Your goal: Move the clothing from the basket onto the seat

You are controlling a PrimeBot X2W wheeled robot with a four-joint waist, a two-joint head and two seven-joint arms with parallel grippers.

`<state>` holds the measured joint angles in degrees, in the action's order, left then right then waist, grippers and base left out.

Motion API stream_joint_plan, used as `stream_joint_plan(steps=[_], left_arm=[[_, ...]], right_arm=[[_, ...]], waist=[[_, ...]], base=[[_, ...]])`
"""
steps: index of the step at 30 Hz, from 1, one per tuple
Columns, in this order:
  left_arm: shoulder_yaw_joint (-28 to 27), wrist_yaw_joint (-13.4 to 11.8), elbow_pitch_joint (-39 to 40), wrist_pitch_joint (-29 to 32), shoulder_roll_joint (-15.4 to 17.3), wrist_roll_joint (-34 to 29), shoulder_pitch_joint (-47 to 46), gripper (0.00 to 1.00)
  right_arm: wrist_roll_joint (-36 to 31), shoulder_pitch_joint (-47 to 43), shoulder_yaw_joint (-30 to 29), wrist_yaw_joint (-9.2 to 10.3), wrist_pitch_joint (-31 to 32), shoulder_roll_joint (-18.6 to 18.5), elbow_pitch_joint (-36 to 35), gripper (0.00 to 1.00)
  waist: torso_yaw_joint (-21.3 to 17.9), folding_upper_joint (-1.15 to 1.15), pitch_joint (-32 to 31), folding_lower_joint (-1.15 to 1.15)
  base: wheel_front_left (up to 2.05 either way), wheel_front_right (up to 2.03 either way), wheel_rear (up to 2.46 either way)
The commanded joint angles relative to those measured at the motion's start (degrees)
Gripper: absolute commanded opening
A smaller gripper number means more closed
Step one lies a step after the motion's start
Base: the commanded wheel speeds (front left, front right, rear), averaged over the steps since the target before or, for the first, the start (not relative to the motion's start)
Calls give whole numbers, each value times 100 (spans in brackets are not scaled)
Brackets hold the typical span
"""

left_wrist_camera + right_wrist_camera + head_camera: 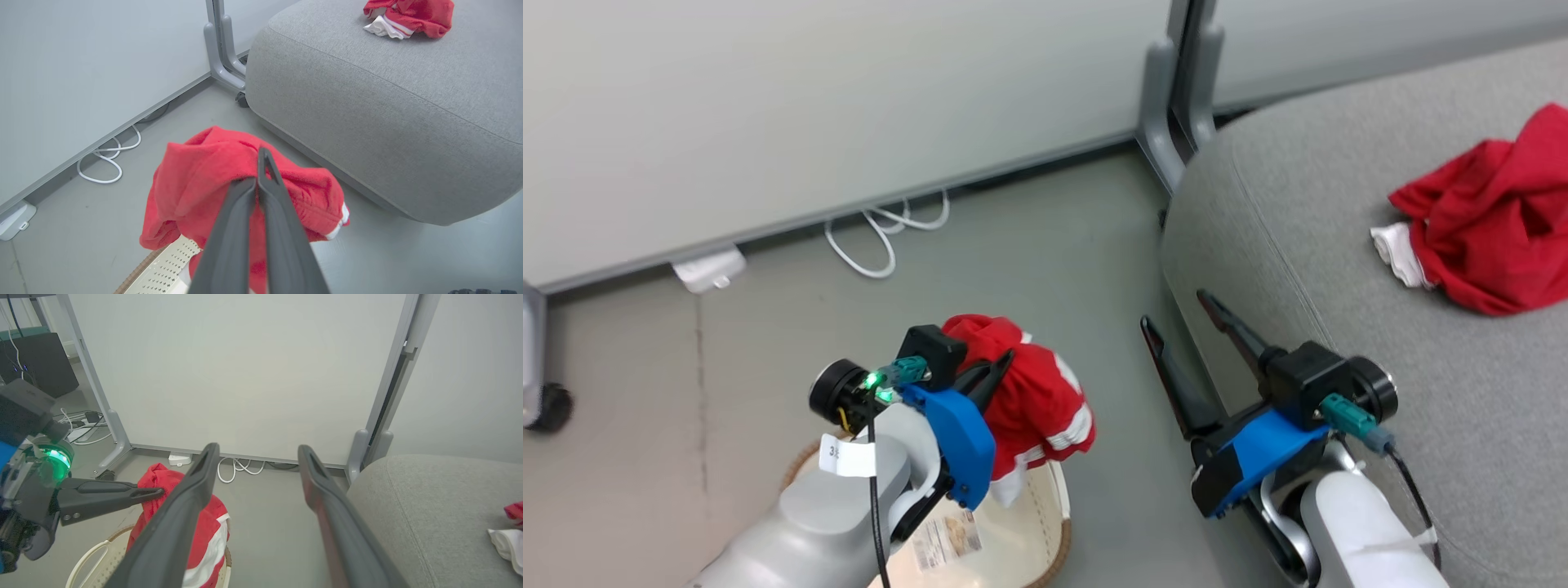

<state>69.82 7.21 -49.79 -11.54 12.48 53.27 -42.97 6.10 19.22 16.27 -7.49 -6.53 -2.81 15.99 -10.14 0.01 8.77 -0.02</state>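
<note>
Clothing [1037, 400], red fleece with white stripes, hangs pinched in the left gripper [995, 374] above the perforated cream basket [1055, 506], partly cut off by the frame.
Right gripper [1176, 310] splayed and empty over smooth grey floor [1029, 245]; beyond, a second red garment [1494, 237] lies crumpled on the rounded grey fabric seat [1339, 204], pale wall panels [849, 98] behind.

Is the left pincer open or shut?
Shut. The left pincer pinches the red garment over the basket.
</note>
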Motion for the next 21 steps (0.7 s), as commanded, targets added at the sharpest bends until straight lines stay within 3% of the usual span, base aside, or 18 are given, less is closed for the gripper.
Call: stream_joint_plan(steps=[1, 21], left_arm=[[33, 43, 67, -62, -55, 41, -139, 0], [148, 29, 366, -153, -448, 222, -884, 0]], right_arm=[[29, -214, 11, -1, 66, -15, -17, 100], [136, -590, 238, -1, 373, -15, -262, 100]], waist=[[411, -1, -578, 2], [505, -1, -923, 2]], base=[[0, 0, 0], [0, 0, 0]])
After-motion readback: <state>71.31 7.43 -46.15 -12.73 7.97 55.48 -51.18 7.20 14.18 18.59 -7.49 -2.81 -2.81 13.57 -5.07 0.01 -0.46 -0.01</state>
